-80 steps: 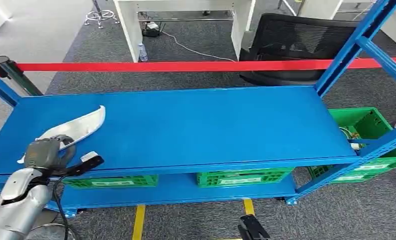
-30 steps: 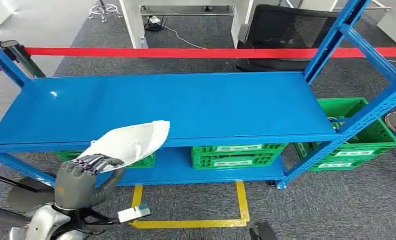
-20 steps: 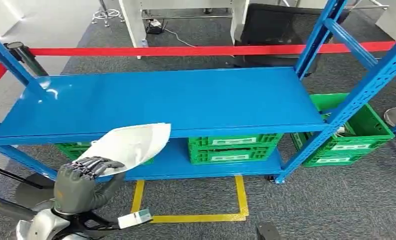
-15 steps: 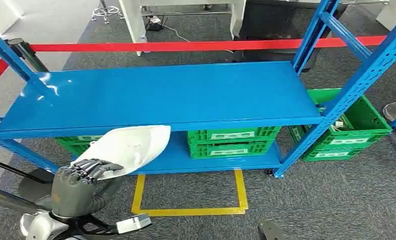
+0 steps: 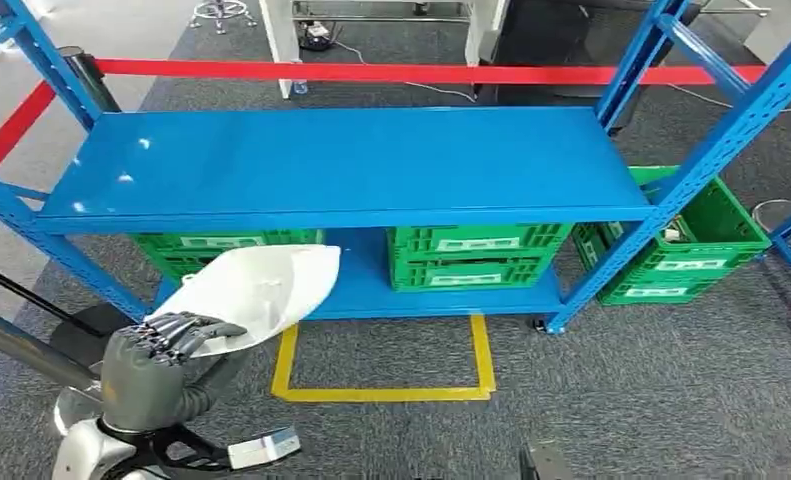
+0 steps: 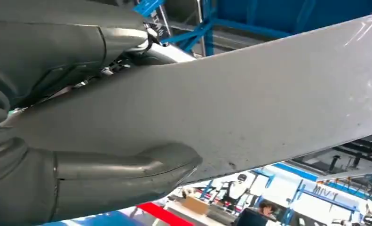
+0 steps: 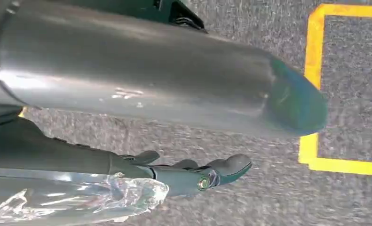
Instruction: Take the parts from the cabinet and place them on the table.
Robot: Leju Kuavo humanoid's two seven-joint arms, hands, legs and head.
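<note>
White curved part (image 5: 256, 292) is gripped at its narrow end by left hand (image 5: 156, 360), clear of blue cabinet's (image 5: 341, 165) front edge for carrying; right hand (image 7: 193, 175) hangs empty, fingers apart

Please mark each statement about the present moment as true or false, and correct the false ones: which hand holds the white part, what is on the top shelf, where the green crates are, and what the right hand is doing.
1. The left hand holds the white part. True.
2. The white part lies on the top shelf of the blue rack. False: it is in the hand, in front of the rack; that shelf surface is bare.
3. Green crates stand on the lower shelf. True.
4. The right hand grips a green crate. False: it holds nothing and hangs over the grey carpet, fingers apart.
5. A red barrier tape runs behind the rack. True.
</note>
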